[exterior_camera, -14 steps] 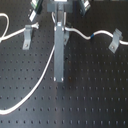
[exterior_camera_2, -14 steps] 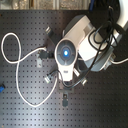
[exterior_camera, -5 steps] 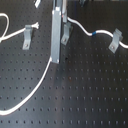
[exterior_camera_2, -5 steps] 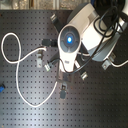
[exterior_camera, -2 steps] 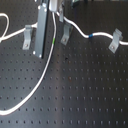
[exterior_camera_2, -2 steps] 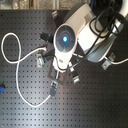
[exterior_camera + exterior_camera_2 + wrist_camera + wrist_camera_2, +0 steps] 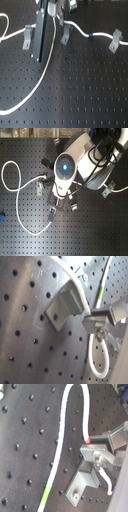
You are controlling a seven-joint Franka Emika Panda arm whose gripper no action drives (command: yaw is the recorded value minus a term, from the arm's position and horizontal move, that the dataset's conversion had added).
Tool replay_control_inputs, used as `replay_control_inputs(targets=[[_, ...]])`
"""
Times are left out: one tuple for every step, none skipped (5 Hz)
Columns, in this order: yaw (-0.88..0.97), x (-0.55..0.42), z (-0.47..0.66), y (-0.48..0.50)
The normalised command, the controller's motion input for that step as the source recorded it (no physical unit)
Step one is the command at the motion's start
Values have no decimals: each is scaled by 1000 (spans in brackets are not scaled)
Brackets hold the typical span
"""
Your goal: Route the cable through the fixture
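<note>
**Operator:** Where is the cable, and which step is in hand?

**Technician:** The cable (image 7: 46, 70) lies on the perforated black board (image 7: 80, 95). In the first exterior view it runs from the lower left up to the gripper (image 7: 46, 30), then on past the middle grey clip (image 7: 65, 35) to the right grey clip (image 7: 116, 40); a blue band (image 7: 91, 36) sits between those two. The left grey clip (image 7: 28, 38) stands just beside the gripper. Judged step: seating the cord in a clip partway along the fixture.

**Operator:** Gripper state?

**Technician:** In the first wrist view the fingers (image 7: 107, 316) appear closed narrowly on the cord beside a clip (image 7: 65, 306).

**Operator:** Next move?

**Technician:** Probably align the held section over the clip slot and lower it, keeping slack from snagging.
</note>
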Motion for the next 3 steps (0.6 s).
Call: replay_control_inputs(targets=[[26,-186,346,92],[134,-134,218,195],[220,-66,238,274]])
